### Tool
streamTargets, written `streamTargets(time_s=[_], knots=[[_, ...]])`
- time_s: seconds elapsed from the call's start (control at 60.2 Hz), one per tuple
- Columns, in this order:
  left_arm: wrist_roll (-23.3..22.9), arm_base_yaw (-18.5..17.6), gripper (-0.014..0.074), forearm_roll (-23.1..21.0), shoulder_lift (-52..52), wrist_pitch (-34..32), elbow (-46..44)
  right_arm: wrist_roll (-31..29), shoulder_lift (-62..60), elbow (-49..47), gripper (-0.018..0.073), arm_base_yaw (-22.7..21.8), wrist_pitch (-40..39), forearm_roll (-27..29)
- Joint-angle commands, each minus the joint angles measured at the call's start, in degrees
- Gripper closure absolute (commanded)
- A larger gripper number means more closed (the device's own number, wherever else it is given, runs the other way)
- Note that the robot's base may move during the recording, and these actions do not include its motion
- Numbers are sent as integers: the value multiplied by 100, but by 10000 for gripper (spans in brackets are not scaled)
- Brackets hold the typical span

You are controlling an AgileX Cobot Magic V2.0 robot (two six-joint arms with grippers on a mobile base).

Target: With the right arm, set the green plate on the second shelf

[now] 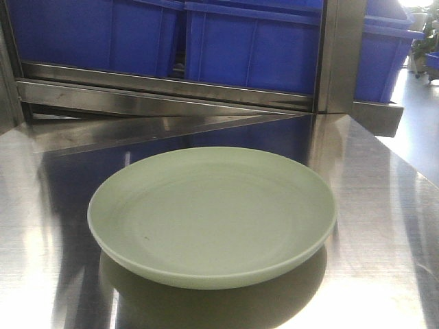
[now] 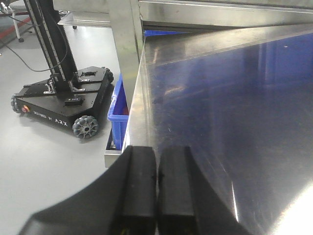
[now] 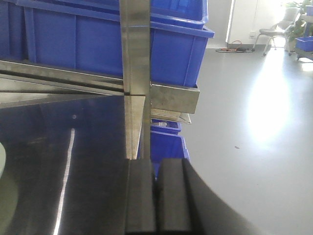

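Green plate (image 1: 212, 216) is seen lying flat and right way up on the steel surface (image 1: 384, 205), square in the middle of the front view and touched by nothing. It is empty but for one tiny dark speck. Its low rim is free all round, so an edge grasp from the right side looks possible. The right gripper (image 3: 157, 196) is clenched on nothing, jaws pressed together, and is held near the surface's right edge beside the steel upright (image 3: 134, 73). Only a pale sliver of plate is caught at the far left of its view. The left gripper (image 2: 156, 191) is likewise closed and empty, held near the left edge, well apart from the plate. Blue bins (image 1: 254, 48) are ranged on the tier above, and their contents are hidden. Whether this surface is already the second shelf cannot be settled.
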Motion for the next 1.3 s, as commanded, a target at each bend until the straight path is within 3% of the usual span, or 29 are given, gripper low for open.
streamTargets(time_s=[0.0,1.279], knots=[[5,-47,472,10,-122,-415,229,-24,-109,-41,503,16,-529,-49],[5,-47,472,10,-122,-415,229,-24,-109,-41,503,15,-611,-49]])
